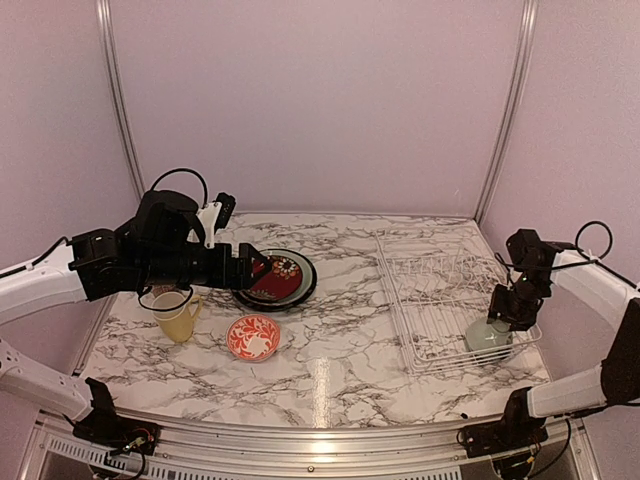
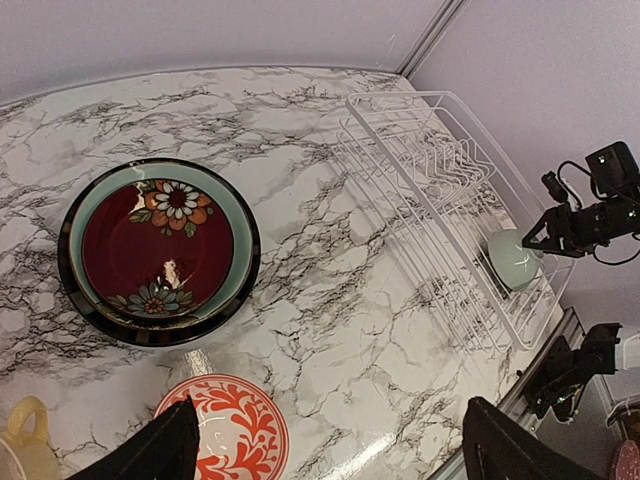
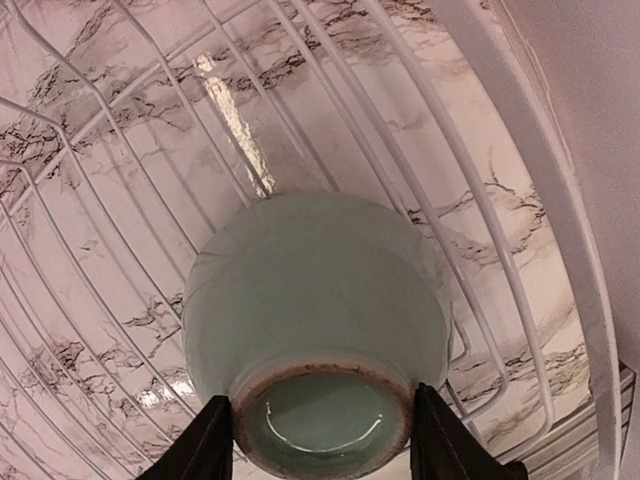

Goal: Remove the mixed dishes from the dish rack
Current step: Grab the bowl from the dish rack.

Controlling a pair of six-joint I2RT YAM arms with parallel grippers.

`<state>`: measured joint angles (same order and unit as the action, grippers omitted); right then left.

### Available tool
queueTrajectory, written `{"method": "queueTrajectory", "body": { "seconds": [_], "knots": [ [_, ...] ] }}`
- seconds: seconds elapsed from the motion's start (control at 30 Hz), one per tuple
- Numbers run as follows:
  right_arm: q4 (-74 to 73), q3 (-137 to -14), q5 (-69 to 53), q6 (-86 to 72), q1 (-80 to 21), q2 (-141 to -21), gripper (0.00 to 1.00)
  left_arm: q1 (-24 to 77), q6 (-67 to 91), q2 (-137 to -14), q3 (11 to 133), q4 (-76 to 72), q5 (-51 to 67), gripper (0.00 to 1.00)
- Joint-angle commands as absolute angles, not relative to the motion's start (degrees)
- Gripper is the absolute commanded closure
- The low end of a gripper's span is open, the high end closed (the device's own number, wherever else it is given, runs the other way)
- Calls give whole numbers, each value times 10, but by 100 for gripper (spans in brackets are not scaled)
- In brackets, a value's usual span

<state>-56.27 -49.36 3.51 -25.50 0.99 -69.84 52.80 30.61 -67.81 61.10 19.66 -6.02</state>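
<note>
The white wire dish rack [image 1: 440, 290] stands at the right and holds only the pale green bowl [image 1: 487, 335], upside down in its near right corner. My right gripper [image 1: 503, 320] is shut on the bowl's foot ring [image 3: 320, 425], one finger on each side. On the table at the left, the red patterned plate [image 1: 278, 278] lies on the pale green plate and the black-rimmed plate. The red-rimmed bowl [image 1: 252, 337] and yellow mug [image 1: 178, 318] stand nearer. My left gripper [image 1: 255, 268] is open and empty above the stack's left edge.
The rack [image 2: 430, 170] and green bowl [image 2: 513, 258] also show in the left wrist view, with the plate stack [image 2: 158, 245] and red-rimmed bowl [image 2: 225, 435]. Bare marble lies between the stack and the rack. Pale walls close in the back and sides.
</note>
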Motion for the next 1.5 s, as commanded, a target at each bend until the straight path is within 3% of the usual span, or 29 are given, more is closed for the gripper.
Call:
{"method": "queueTrajectory", "body": {
  "seconds": [0.0, 0.37, 1.07, 1.23, 1.47],
  "knots": [
    [-578, -512, 22, -265, 2, -700, 59, 523, 305, -676, 614, 191, -59, 6],
    [-535, -529, 6, -249, 2, -682, 73, 523, 318, -692, 621, 177, -37, 6],
    [-444, -508, -86, -234, 2, -639, 74, 521, 359, -742, 633, 117, 28, 6],
    [-404, -497, -132, -243, 2, -625, 74, 520, 396, -768, 634, 55, 84, 5],
    [-379, -494, -168, -239, 2, -598, 75, 524, 507, -879, 661, -153, 199, 7]
  ]
}}
